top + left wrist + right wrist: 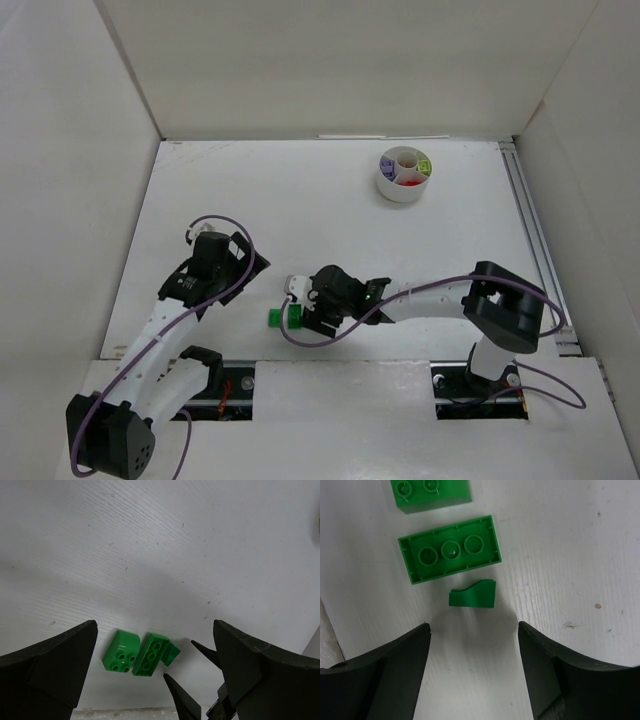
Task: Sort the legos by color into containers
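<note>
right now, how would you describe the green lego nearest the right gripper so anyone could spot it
Near the front edge of the white table, three green legos lie just ahead of the open right gripper. Yours is the smallest and nearest it: a smooth curved sliver showing no studs, beside the upturned brick with three round tubes.

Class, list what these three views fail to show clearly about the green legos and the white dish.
1. Top view: the dish is too small to count its legos or tell their shapes.
2. Right wrist view: the studded green brick is cut off by the top edge.
3. Top view: the right hand covers part of the green legos, so separate pieces cannot be told apart.
</note>
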`<state>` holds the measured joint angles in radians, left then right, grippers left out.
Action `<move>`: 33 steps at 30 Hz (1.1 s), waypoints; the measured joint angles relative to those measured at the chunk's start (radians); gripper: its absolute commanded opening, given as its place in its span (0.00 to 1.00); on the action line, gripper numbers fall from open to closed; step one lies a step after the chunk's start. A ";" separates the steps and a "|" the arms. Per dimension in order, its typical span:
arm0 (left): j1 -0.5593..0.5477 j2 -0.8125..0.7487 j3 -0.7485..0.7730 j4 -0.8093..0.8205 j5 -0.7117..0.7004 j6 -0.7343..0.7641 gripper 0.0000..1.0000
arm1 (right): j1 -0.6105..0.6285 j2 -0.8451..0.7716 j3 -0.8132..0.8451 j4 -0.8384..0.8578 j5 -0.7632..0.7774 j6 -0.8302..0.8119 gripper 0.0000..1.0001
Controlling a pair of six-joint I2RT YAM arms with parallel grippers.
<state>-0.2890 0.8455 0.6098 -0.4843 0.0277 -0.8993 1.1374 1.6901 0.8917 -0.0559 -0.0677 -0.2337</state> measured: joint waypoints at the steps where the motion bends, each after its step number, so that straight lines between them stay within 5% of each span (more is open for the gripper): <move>1: 0.000 -0.002 0.000 0.000 0.000 0.000 1.00 | 0.005 0.002 0.000 0.011 0.002 0.001 0.74; 13: 0.000 -0.044 -0.013 -0.011 -0.003 0.000 1.00 | 0.017 0.046 0.013 0.101 0.038 0.025 0.62; 22: 0.000 -0.069 -0.028 -0.015 -0.003 0.000 1.00 | 0.017 0.054 0.013 0.126 0.050 0.047 0.35; 33: 0.000 -0.069 -0.028 -0.016 -0.003 0.000 1.00 | 0.017 0.007 0.008 0.132 0.081 0.050 0.25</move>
<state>-0.2890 0.7765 0.5816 -0.5003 0.0246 -0.8989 1.1545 1.6970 0.8993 0.0761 0.0135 -0.1833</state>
